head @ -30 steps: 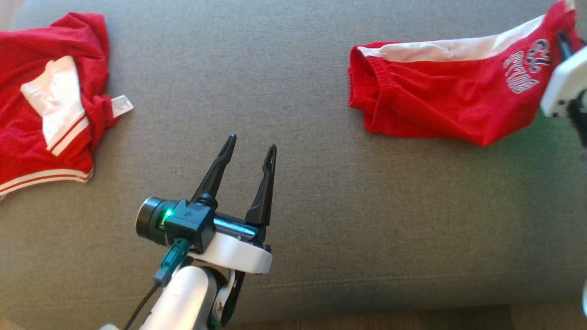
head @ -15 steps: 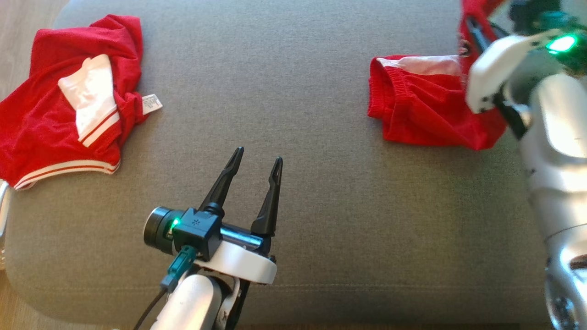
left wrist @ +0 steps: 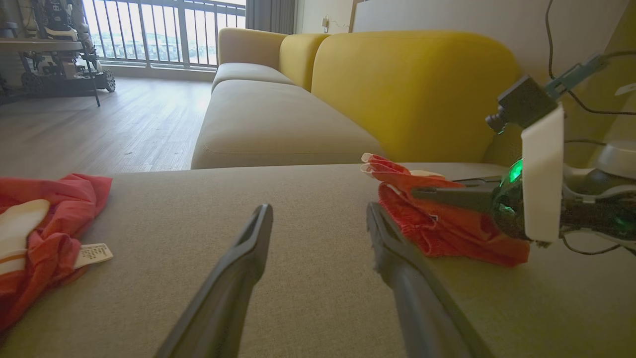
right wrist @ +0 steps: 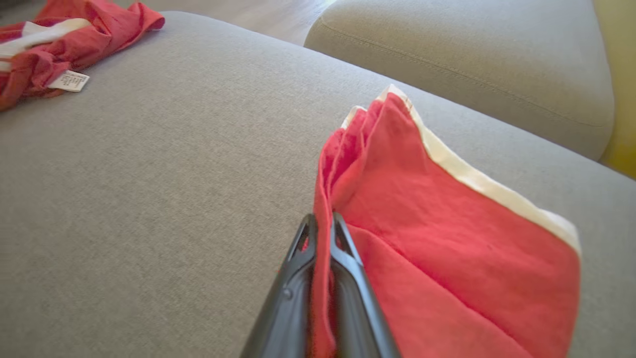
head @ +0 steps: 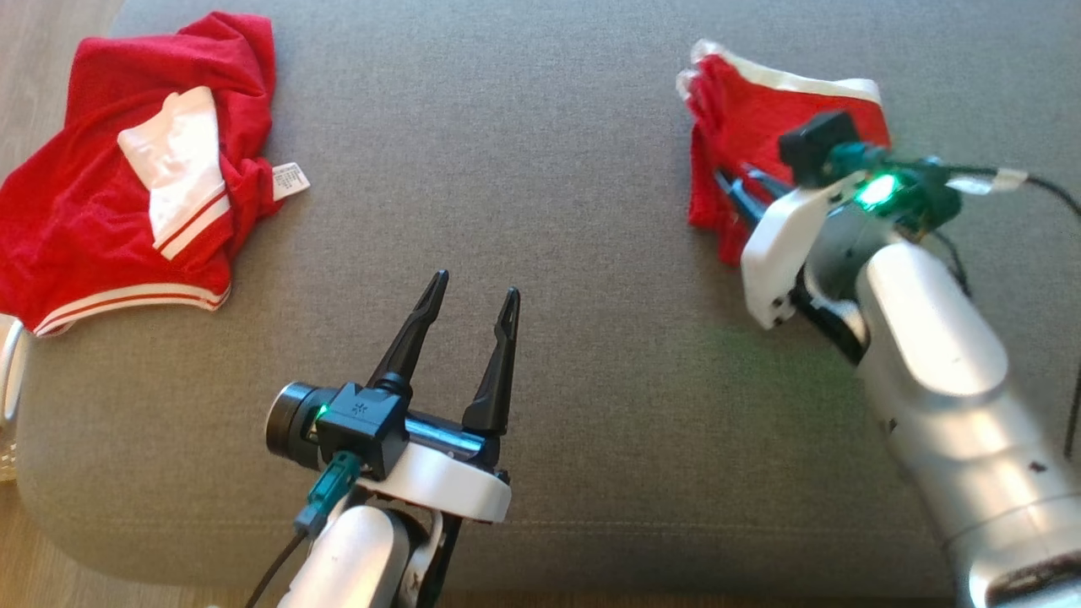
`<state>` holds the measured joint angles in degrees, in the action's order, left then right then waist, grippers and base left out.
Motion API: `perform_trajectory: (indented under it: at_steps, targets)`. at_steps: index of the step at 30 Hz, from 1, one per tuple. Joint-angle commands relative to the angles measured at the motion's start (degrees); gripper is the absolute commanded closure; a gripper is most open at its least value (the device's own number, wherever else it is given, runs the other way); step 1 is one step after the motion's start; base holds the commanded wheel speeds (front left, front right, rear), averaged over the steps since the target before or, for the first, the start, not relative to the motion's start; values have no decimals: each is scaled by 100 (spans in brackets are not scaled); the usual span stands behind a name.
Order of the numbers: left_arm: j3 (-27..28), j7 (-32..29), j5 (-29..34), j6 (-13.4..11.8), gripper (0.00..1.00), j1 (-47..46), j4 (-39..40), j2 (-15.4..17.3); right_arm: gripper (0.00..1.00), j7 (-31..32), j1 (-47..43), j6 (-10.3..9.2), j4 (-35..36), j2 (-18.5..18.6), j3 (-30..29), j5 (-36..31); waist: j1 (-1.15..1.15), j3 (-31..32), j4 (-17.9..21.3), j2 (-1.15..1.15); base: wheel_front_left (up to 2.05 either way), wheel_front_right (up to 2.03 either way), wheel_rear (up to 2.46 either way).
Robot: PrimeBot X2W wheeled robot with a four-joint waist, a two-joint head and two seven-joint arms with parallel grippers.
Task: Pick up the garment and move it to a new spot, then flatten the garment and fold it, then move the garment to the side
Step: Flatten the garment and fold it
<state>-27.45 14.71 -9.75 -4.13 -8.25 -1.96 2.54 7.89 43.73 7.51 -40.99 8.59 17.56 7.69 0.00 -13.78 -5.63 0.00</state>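
The garment (head: 743, 114) is a pair of red shorts with a white trim, folded over on itself at the right of the grey cushion (head: 540, 152). My right gripper (head: 726, 181) is shut on a fold of its edge. The right wrist view shows that gripper (right wrist: 322, 222) with its two fingers pinched on the red cloth (right wrist: 447, 238), which fans out ahead and to the right. My left gripper (head: 475, 285) stands open over bare cushion near the front, nothing between its fingers. In the left wrist view the left gripper (left wrist: 318, 211) points past the garment (left wrist: 437, 231).
A second red and white garment (head: 127, 169) with a small white label lies crumpled at the cushion's far left edge. Wooden floor (head: 42, 34) borders the cushion on the left. A yellow sofa (left wrist: 412, 84) stands beyond the cushion.
The head camera has shifted. My right arm has swung in from the right edge with the garment, which lay as a long folded strip and is now folded over its other end. The left gripper has stayed put.
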Motion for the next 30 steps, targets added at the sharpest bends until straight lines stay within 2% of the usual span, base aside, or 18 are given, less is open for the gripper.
perform_trajectory:
  at_steps: [1, 2, 3, 6, 9, 10, 15, 18, 23, 30]
  targets:
    - [148, 29, -32, -38, 0, -113, 207, 33, 63, 31, -45, -2, 358, -135, 149, 163, 0, -20, 18, 0, 0, 0, 0]
    - [145, 29, -35, -35, 0, -115, 205, 33, 22, 27, -120, -2, 467, -151, 174, 275, 0, -21, 29, 0, 0, 0, 0]
    - [145, 29, -37, -32, 0, -114, 201, 33, 0, 40, -197, -2, 578, -162, 192, 380, 0, -16, 42, 0, 0, 0, 0]
    - [161, 29, -33, -32, 0, -104, 194, 33, 0, -31, -433, -2, 1016, -125, 156, 546, 0, 26, 83, 0, 0, 0, 0]
    - [256, 29, -20, -108, 0, -57, 329, 33, 0, -233, -953, -2, 1717, -20, -180, 623, 0, 165, 126, 0, 0, 0, 0]
    - [311, 29, -2, -134, 0, 17, 375, 33, 0, -372, -1275, -2, 2045, 34, -559, 539, 0, 242, 146, 0, 0, 0, 0]
    - [506, 29, 53, -221, 0, 254, 450, 33, 0, -1054, -2060, -2, 2702, 23, -1465, 140, 0, 450, 220, 0, 0, 0, 0]
    - [662, 29, 82, -293, 0, 436, 498, 33, 0, -1509, -2565, -2, 2792, -236, -1931, -61, 0, 604, 262, 0, 0, 0, 0]
    - [928, 29, 147, -391, 0, 750, 573, 33, 0, -1983, -3115, -2, 2815, -483, -2109, -221, 0, 847, 365, 0, 0, 0, 0]
    - [1309, 29, 287, -454, 0, 1409, 677, 44, 0, -2282, -3866, -2, 2963, -567, -1935, -278, 0, 1352, 538, 0, 0, 0, 0]
